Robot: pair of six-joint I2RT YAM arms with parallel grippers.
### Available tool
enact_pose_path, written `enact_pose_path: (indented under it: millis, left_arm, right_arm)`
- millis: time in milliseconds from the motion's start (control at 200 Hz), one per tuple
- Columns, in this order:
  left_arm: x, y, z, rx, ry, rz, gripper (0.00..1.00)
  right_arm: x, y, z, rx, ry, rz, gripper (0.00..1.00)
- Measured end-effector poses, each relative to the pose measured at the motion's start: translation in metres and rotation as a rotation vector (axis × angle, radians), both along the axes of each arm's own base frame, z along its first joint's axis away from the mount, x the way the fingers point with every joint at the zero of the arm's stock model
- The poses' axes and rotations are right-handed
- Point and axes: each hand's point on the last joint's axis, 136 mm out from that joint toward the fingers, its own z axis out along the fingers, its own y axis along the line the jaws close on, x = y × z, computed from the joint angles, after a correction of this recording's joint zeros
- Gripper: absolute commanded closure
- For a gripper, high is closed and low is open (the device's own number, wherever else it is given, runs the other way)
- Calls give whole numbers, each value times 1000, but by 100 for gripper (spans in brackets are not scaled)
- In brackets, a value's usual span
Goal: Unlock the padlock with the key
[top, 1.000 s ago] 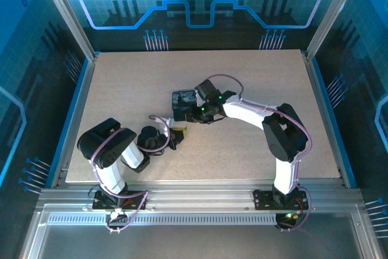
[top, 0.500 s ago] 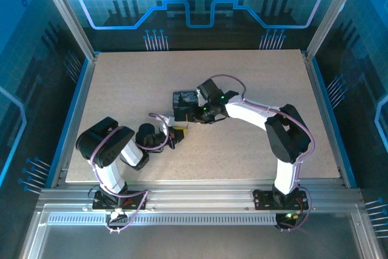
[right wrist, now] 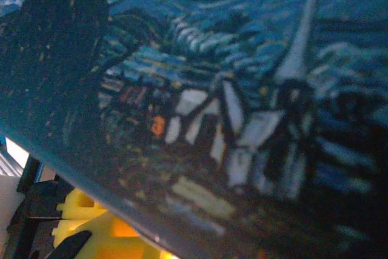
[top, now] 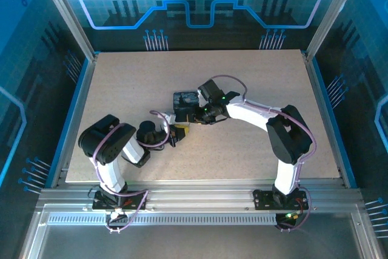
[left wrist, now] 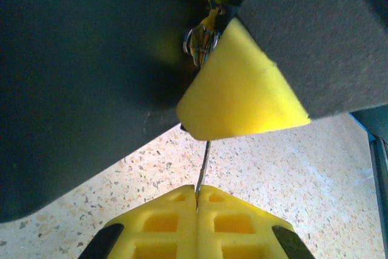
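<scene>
Left gripper (left wrist: 197, 205) closed tight, with the key (left wrist: 203, 163) pinched between its yellow tips and the blade pointing up toward the padlock (left wrist: 205, 31). Padlock sat against the dark box (left wrist: 79, 77), just beside a yellow pad (left wrist: 242, 92) of the right gripper (top: 193, 115). Could not tell that gripper's hold. Key tip hidden behind the pad. Judged: key grasped and lined up; insertion unconfirmed; turning and shackle release left to do.

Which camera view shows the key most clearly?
The left wrist view: the key is a thin sliver pinched in the left gripper, tip toward the padlock. From the top it is too small to tell. The right wrist camera faces the box.
</scene>
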Motion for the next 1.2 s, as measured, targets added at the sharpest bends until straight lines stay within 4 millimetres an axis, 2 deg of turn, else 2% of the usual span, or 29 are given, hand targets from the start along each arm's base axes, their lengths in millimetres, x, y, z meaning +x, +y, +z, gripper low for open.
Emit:
enact_pose_path:
  millis: [600, 1201]
  left_arm:
    - [7, 2, 3, -9, -6, 2, 100]
    - [7, -2, 1, -23, 14, -15, 100]
  right_arm:
    - [-1, -1, 8, 13, -7, -9, 96]
    - [0, 0, 8, 20, -7, -17, 96]
